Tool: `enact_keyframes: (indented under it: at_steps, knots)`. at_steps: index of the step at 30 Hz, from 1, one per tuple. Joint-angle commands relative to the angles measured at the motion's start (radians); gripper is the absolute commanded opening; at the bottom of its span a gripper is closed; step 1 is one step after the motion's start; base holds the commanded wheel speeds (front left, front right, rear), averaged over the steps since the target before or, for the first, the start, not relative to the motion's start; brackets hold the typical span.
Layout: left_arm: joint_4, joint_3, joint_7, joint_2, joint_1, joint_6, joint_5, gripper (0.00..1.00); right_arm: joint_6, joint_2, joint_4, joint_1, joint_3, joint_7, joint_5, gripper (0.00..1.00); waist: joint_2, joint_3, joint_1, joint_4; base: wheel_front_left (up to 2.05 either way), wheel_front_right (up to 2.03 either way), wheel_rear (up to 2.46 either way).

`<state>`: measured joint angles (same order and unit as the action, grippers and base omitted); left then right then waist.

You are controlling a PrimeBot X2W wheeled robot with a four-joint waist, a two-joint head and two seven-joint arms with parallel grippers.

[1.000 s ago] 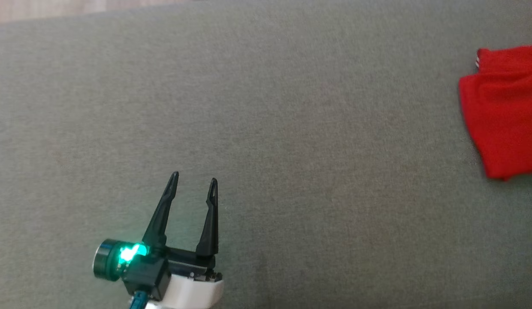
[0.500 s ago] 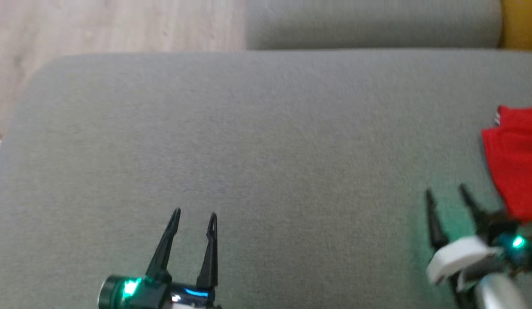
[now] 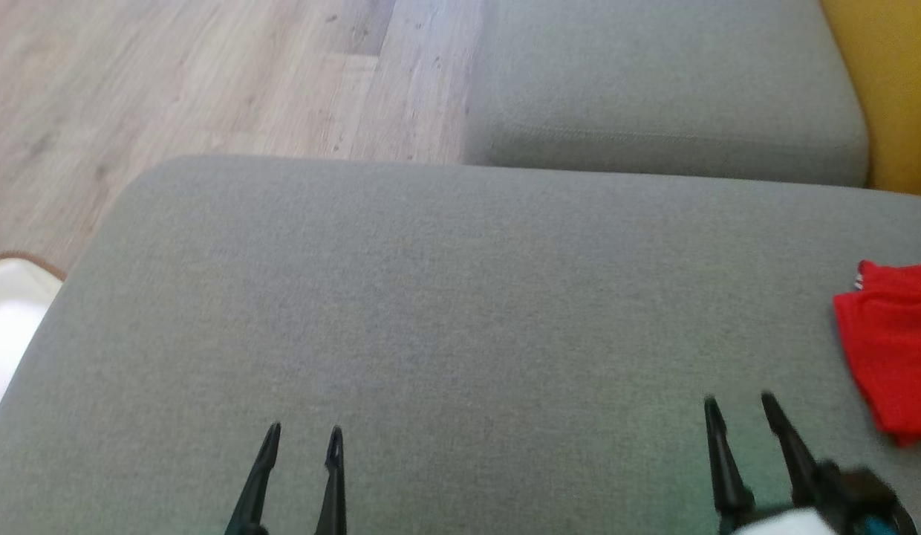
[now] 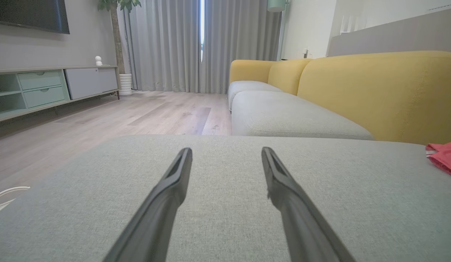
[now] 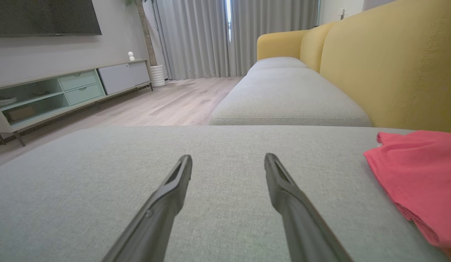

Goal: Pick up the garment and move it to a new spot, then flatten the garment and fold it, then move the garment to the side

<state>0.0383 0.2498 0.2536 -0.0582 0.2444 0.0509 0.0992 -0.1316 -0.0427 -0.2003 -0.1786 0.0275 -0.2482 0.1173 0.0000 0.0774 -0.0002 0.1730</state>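
Observation:
The garment [image 3: 891, 345] is a folded red cloth lying at the right edge of the grey cushion [image 3: 431, 312]. It also shows in the right wrist view as the garment [image 5: 418, 182] and at the far right of the left wrist view as the garment [image 4: 443, 158]. My right gripper [image 3: 737, 407] is open and empty, just left of the garment and apart from it. Low at the front left, my left gripper [image 3: 303, 433] hangs open above bare cushion with nothing between its fingers. The same open jaws appear as the left gripper [image 4: 226, 152] and the right gripper [image 5: 228, 159].
A second grey seat cushion [image 3: 653, 89] lies beyond, with the yellow sofa back [image 3: 891, 89] on the right. Wooden floor [image 3: 171, 82] lies past the cushion's far left edge. A low TV cabinet [image 5: 65, 91] lines the far wall.
The head camera has tilted up, so the far cushion, floor and sofa back have come into view. The right gripper has entered at lower right, beside the garment. Both grippers stay open.

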Motion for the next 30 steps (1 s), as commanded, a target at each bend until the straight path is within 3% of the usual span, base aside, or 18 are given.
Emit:
enact_keyframes:
  at_steps: [1,8,30]
  knots:
    - [-0.029,-0.041,0.008,0.005,-0.023,-0.008,0.008,1.00,0.001,-0.008,0.063,-0.001,0.024,-0.013,0.003,1.00,0.0000,0.012,0.0002,-0.008,0.00,0.00,0.00]
    - [-0.040,-0.062,0.008,0.005,0.004,-0.025,-0.004,1.00,0.001,-0.008,0.214,-0.107,0.005,-0.013,0.007,1.00,0.0000,0.034,0.0002,-0.036,0.00,0.00,0.00]
    - [-0.035,-0.101,0.008,0.007,0.023,-0.042,-0.025,1.00,0.001,-0.008,0.237,-0.134,0.005,-0.013,-0.002,1.00,0.0000,0.048,0.0002,-0.067,0.00,0.00,0.00]
